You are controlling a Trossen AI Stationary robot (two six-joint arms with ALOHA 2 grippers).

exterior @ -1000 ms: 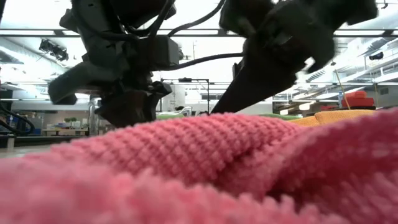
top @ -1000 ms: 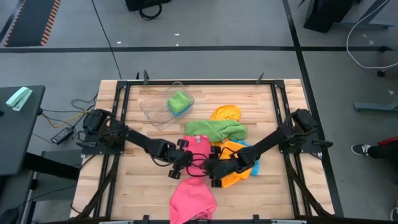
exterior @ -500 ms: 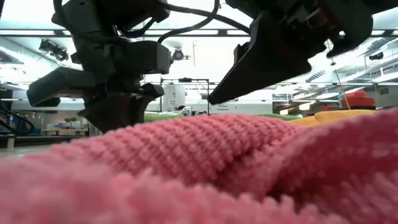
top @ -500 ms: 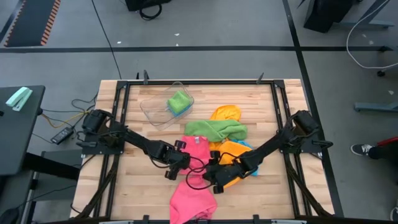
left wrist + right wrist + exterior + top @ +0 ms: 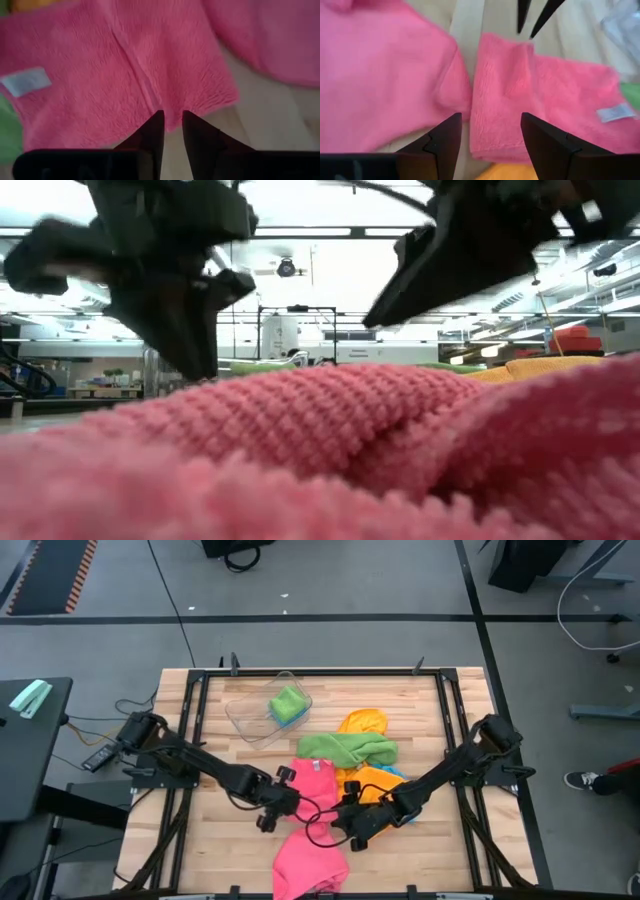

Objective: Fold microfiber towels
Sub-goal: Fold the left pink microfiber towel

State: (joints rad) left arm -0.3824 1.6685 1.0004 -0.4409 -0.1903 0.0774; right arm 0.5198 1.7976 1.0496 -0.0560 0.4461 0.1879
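Hovering over the pink towel [image 5: 316, 785], the left gripper [image 5: 171, 125] has its fingers nearly closed with a narrow gap, holding nothing, at the towel's edge. The right gripper [image 5: 487, 132] is open above it (empty too). The clear tub [image 5: 252, 716] holds a green towel [image 5: 288, 703].

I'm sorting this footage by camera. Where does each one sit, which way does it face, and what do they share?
High view: overhead, straight down on table; both arms show.
Low view: at table-top height, level across pink towel; both grippers hang overhead.
Left wrist view: past left gripper, fingers nearly together, at folded pink towel.
Right wrist view: past right gripper, open, at that folded towel.
Both wrist views share its white tag.
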